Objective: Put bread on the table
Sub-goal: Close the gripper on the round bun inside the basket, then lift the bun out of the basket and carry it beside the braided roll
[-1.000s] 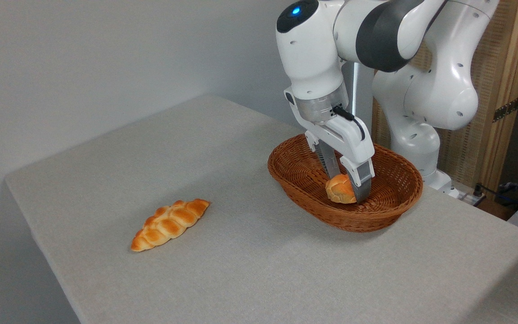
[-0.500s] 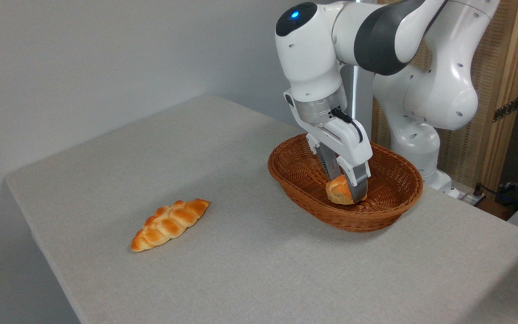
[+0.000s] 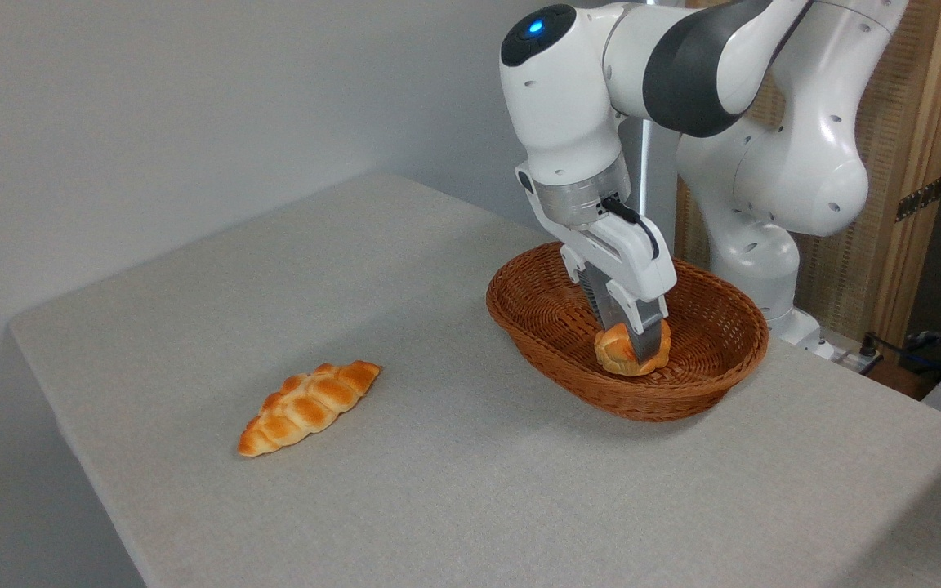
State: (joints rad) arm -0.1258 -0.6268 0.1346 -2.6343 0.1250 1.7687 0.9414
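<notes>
One arm, one fixed view. Your end effector [image 3: 632, 347] reaches down into the wicker basket [image 3: 687, 392] from above, its body tilted a little so that the fingers run down and to the right. The fingers are still mostly open and starting to close on the bread [image 3: 619, 353], one on the near side and one behind it. The near finger [image 3: 644, 331] crosses the front of the bun and hides its middle; the far finger shows only as a grey strip above it. You can see orange-golden crust on both sides of the near finger.

Bread position: inside the basket, low, toward the near side of the bowl, its underside on the woven floor. It still rests on the weave. It sits below the rim line on the far side and roughly level with the near rim.

Basket: brown, oval, standing on the desk [image 3: 438, 490] toward its right rear part, close to the arm's white base.

Second item on the desk: a long braided loaf [image 3: 308, 407], pointed at both ends, lying flat on the grey fabric top, well apart from the basket and to its left, nearer your camera. It lies on a diagonal, one tip toward the front left and one toward the basket.

Arm status light at the top joint glows blue.
</notes>
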